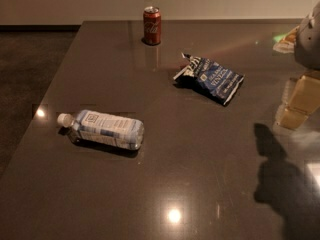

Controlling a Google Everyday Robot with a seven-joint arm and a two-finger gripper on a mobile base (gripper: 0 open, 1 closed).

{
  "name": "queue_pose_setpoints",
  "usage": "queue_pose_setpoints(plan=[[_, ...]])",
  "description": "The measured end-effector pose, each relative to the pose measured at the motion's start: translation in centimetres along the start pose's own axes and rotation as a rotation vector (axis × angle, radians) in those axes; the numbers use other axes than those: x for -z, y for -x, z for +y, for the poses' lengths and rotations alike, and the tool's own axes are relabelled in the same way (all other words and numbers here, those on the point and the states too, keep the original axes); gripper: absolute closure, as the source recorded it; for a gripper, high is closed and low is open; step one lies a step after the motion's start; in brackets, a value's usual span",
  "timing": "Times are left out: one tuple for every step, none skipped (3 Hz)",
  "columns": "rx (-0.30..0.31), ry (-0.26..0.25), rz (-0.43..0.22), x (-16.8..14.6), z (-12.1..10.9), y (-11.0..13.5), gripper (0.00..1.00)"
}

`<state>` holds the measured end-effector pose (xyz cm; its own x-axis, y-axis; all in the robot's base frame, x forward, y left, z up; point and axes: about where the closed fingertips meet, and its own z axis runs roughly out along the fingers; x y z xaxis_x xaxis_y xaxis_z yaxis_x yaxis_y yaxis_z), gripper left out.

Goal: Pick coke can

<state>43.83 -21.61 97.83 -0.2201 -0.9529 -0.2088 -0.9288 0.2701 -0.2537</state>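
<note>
The coke can is a small red can with white lettering and a silver top. It stands upright near the far edge of the dark table, left of centre. My gripper shows as tan parts under a grey wrist at the right edge of the view. It hangs above the table, far to the right of the can and nearer to me, and it touches nothing that I can see.
A clear plastic water bottle with a white cap lies on its side at the left. A crumpled dark blue snack bag lies between the can and the gripper. A pale packet sits at the far right. The table's left edge drops to dark floor.
</note>
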Motion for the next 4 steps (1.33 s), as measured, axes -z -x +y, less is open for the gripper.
queue_pose_setpoints(plan=[[0.0,-0.002,-0.001,0.0,0.0,0.0,0.0],[-0.012,-0.031,-0.043,0.0,-1.0,1.5,0.0],[-0.041,-0.062,-0.074,-0.4,-2.8,3.1,0.0],[-0.129,-0.113,-0.123,-1.3,-6.6,5.5,0.0]])
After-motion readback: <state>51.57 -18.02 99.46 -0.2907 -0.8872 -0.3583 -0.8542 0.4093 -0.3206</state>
